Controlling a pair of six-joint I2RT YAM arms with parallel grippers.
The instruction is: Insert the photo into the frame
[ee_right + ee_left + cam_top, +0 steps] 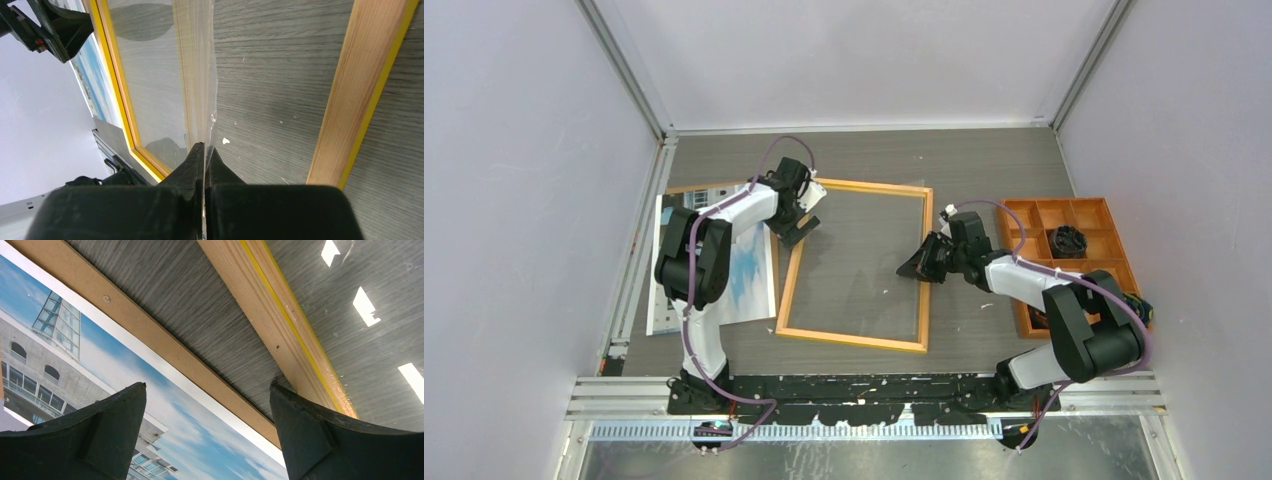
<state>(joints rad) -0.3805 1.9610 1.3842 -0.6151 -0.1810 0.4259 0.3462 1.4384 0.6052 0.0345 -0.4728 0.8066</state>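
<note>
The frame (852,339) lies flat in the middle of the table, its tan wood side up with a yellow edge showing. The photo (752,270) lies face up to its left on a brown backing board (150,335), partly under my left arm. My left gripper (799,222) is open and empty, its jaws spread over the gap between the photo (150,390) and the frame's left rail (280,325). My right gripper (204,147) is shut on the edge of a clear sheet (165,75) inside the frame, near its right rail (355,95).
An orange compartment tray (1114,250) stands at the right, with a black object (1069,240) in one cell. Grey walls close off the table on three sides. A metal rail runs along the near edge by the arm bases.
</note>
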